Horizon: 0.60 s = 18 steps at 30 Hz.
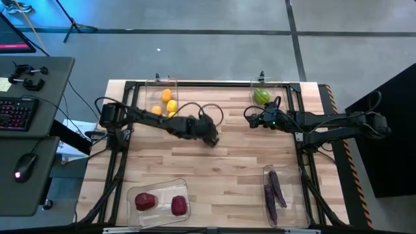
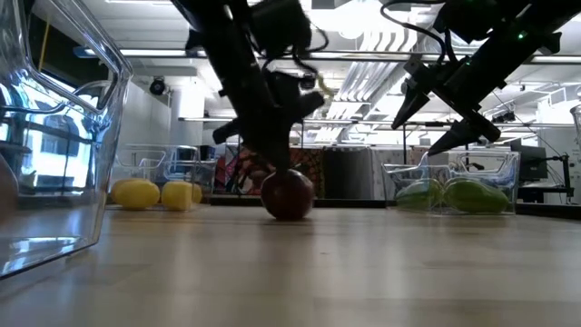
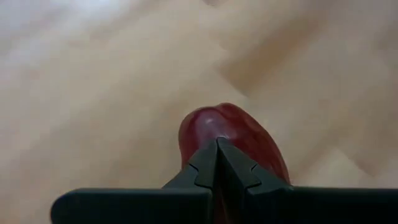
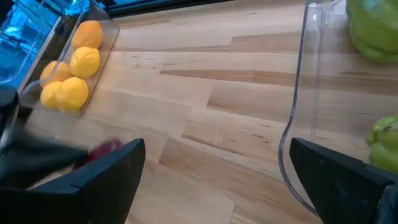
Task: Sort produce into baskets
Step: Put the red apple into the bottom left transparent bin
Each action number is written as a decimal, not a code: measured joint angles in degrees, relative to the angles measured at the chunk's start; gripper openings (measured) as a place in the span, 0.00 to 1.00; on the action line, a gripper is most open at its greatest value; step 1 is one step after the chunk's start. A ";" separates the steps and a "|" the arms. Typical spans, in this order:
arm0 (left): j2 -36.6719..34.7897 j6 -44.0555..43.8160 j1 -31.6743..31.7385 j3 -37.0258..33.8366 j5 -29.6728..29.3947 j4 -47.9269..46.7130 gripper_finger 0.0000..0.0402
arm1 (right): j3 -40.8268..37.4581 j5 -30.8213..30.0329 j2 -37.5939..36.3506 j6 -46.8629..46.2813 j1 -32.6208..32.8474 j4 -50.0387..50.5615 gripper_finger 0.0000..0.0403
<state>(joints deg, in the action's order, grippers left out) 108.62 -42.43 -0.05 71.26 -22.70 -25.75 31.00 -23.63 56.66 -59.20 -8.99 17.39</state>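
Observation:
A dark red lump hangs over the table's middle; it also shows in the left wrist view. My left gripper holds and carries it from above, its fingers shut together. My right gripper is open and empty, in the air beside the far right basket, which holds green pieces. The far left basket holds yellow and orange pieces. The near left basket holds two red lumps. The near right basket holds long purple pieces. My left gripper's shut fingertips meet the upper side of the red lump, coming from above and slanting down. The two fingers are closed on the lump's top. The lump hangs just above the table.
Bare wood lies between the four baskets. A black frame runs along the table's far and side edges. A desk with a keyboard and mouse stands beyond the left edge.

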 joint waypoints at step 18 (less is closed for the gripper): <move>-9.04 -1.45 -7.56 1.53 10.06 -2.74 0.00 | 0.00 1.46 -0.04 14.53 0.02 -9.78 0.97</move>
<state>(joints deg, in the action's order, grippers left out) 99.58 -43.89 -7.60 72.80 -12.63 -28.48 31.00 -22.17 56.62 -44.66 -8.97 7.61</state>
